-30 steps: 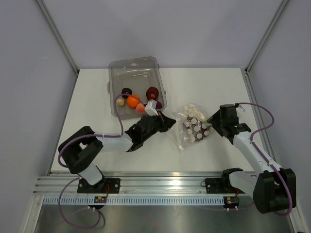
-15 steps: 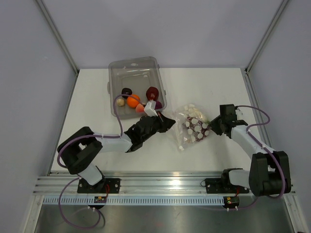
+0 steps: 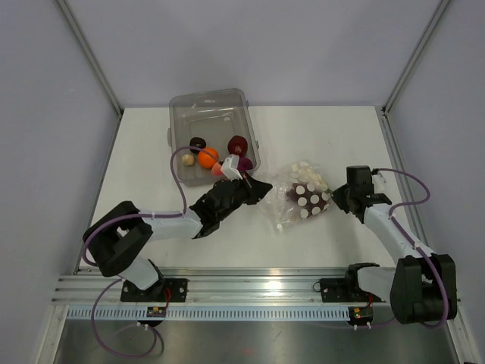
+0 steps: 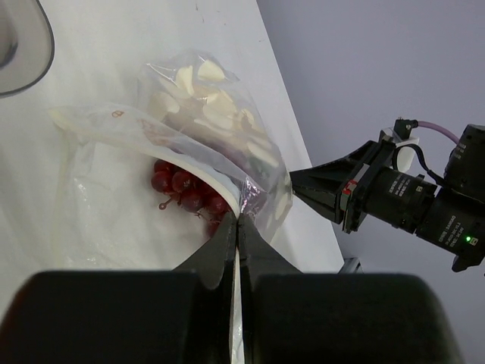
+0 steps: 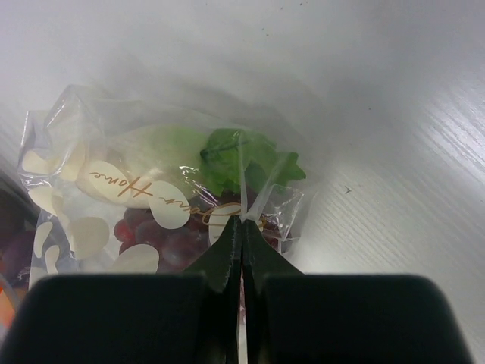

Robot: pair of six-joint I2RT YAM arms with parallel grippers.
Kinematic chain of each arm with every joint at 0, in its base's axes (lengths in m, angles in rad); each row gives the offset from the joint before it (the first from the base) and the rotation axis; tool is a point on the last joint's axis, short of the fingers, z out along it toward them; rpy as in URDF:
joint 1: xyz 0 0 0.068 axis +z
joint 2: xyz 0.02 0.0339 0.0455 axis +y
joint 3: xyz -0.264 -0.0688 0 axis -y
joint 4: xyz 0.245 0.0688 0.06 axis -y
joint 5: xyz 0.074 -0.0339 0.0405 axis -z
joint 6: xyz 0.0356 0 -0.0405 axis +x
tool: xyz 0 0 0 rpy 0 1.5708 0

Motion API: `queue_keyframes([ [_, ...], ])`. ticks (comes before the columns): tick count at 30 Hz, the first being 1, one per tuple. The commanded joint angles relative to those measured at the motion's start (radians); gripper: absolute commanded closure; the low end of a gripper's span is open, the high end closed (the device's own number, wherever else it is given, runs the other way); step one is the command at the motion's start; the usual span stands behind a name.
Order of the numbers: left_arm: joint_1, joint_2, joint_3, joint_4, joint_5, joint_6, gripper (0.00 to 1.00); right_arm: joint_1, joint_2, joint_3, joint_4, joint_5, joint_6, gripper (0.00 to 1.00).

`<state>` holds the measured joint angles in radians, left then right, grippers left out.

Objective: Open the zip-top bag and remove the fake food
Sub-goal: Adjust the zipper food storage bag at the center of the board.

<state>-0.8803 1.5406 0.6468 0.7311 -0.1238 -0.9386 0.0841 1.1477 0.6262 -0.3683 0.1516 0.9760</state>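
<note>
Both of my grippers were fully closed, and each pinched one side of the zip-top bag (image 3: 301,199), which lay on the white table (image 3: 326,136) between my two arms. My left gripper (image 4: 237,221) had its jaws pressed together on the bag's white strip edge, at the side nearer the bin. My right gripper (image 5: 242,221) had its jaws together on a fold of clear film at the opposite side. From above, the bag was stretched a little between the two grips, with its dotted face up. Inside it I could see a bunch of dark red grapes (image 4: 182,183) and a green leaf (image 5: 242,155) close to my right fingertips. Whether the zip was open I could not tell. Some of the fake food (image 3: 208,157) sat in the clear bin (image 3: 208,102) beyond my left gripper: an orange piece, a dark red one (image 3: 238,144), a purple one (image 3: 247,162), a dark brown one (image 3: 198,142) and a beige one (image 3: 186,160).
</note>
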Motion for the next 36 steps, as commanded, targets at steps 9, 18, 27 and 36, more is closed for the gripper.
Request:
queue_keyframes([
  [9,0.033,-0.057,0.047,0.036,0.015,0.017,1.00,-0.010,-0.181,-0.056,-0.067,0.108,0.066,1.00],
  [18,0.035,-0.050,0.053,0.031,0.038,0.012,0.93,-0.010,-0.296,-0.095,-0.037,0.118,0.030,0.50],
  [27,0.035,-0.045,0.047,0.031,0.064,0.004,0.65,-0.010,-0.313,-0.095,0.021,0.073,-0.048,0.33],
  [36,0.038,-0.122,-0.062,0.031,-0.014,-0.057,0.40,-0.010,-0.276,-0.019,0.026,0.051,-0.092,0.33],
])
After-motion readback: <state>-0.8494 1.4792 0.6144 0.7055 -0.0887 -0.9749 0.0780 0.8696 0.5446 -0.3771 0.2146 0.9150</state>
